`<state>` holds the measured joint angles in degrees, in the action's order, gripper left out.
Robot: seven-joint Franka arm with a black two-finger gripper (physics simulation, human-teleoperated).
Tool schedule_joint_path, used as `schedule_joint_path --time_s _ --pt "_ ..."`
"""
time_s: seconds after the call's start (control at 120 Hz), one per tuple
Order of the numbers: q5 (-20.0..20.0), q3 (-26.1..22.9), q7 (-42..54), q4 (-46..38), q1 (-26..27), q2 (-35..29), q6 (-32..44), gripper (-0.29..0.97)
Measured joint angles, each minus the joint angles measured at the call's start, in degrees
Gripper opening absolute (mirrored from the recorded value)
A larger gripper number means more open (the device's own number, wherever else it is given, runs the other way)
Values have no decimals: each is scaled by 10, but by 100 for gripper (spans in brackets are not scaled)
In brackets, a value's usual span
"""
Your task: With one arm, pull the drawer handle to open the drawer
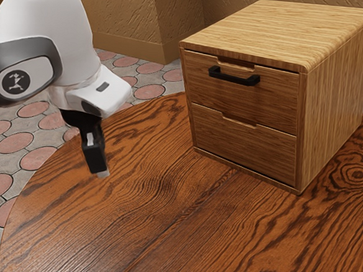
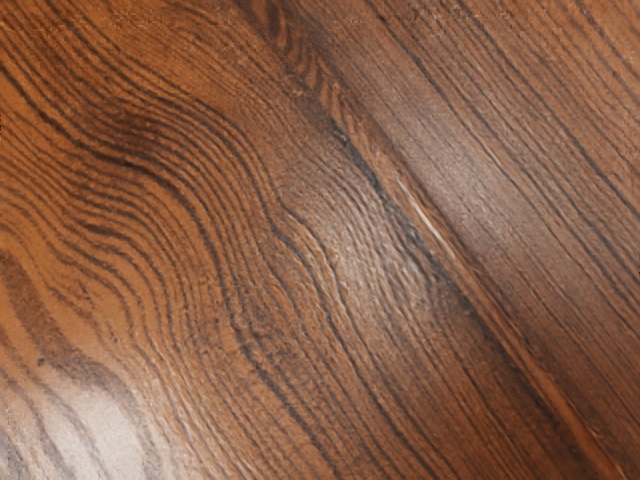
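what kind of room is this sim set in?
Probably a home-style room, simulated: a dark wood table, a small two-drawer cabinet on it, oval reddish floor tiles, tan walls.

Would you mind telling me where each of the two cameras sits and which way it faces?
Exterior view: beside the arm, raised, looking down across the table at the cabinet, its top drawer and black handle; the white arm and gripper show at the exterior view's left.
Wrist view: on the arm's hand, facing down onto the table and its grain.
Shared: the dark wooden table.
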<state>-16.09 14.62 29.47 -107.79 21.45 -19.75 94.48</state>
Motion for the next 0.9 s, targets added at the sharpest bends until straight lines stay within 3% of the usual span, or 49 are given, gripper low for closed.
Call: schedule_joint_path --time_s 0.167,0.492,0.9 --pt "50 6 154 82 15 69 57 68" --pt "166 38 395 85 35 97 170 68" --pt "166 44 481 91 40 105 225 68"
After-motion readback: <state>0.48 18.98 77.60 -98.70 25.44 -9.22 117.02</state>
